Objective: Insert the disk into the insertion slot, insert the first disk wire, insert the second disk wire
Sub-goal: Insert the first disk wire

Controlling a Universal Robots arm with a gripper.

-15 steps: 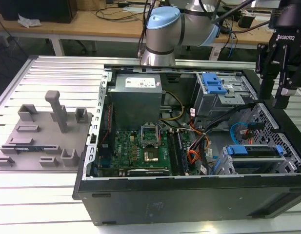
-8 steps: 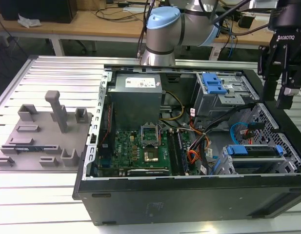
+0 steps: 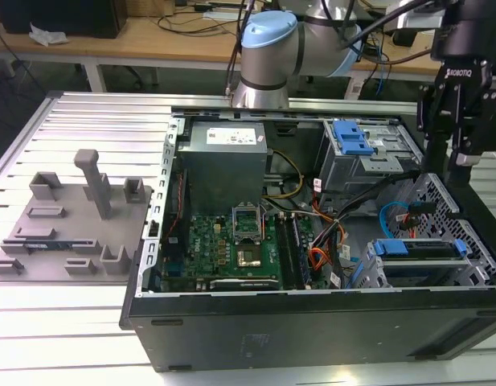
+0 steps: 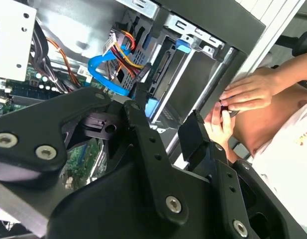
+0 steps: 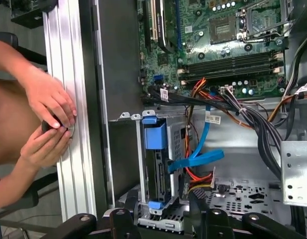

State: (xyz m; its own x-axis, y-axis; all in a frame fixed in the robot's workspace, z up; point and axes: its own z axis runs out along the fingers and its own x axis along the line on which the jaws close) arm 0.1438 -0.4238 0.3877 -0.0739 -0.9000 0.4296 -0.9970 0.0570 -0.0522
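Black tool (image 3: 448,165) above grey insertion slot (image 3: 376,273)

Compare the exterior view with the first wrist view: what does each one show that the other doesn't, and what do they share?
Exterior, not first wrist: the grey fixture plate beside the case, the arm's blue joint, the power supply. First wrist, not exterior: a person's hands at the metal rail. Both: the motherboard, the blue cable, the disk in the insertion slot.
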